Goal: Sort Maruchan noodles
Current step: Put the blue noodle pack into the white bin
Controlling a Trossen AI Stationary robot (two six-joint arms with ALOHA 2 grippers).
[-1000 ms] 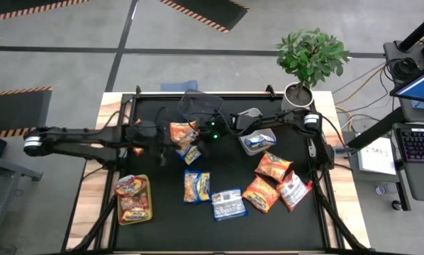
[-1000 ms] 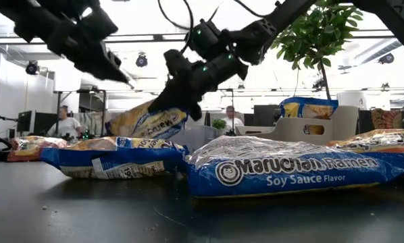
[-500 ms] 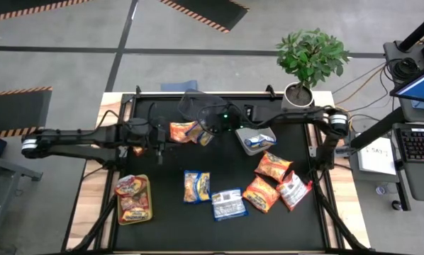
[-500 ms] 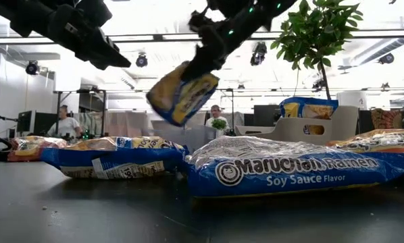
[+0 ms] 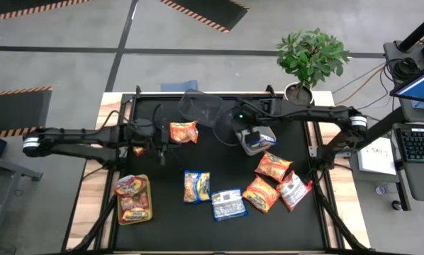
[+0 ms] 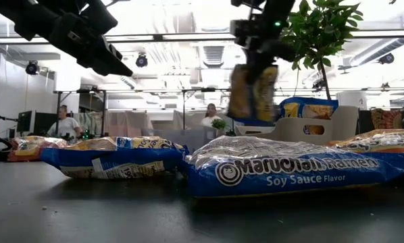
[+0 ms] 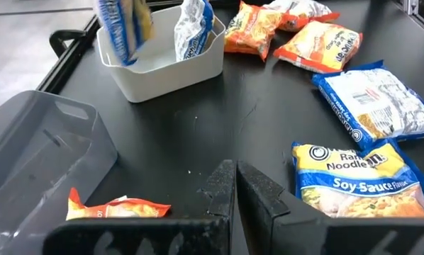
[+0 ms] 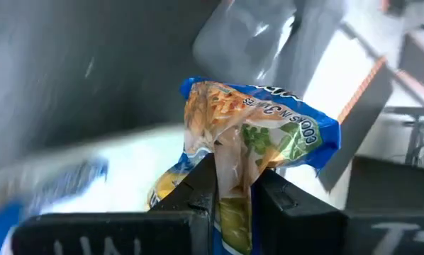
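Above the white bin [image 7: 162,67], a crinkled blue-and-yellow noodle packet [image 8: 258,142] hangs upright.

One blue-and-yellow noodle packet [image 8: 258,152] hangs upright in the air over a white tub [image 7: 162,67], where another blue packet [image 7: 192,32] stands on edge. An orange packet [image 5: 183,132] lies by the grey bin [image 5: 200,108]. Two blue packets [image 5: 196,185] lie mid-table, orange and red-white ones [image 5: 272,168] to their right, and more in the yellow-green tray [image 5: 133,196].

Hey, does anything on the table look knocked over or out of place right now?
No: the dark grey bin stands upright at the back of the table, with an orange packet in front of it. The white bin stands upright.
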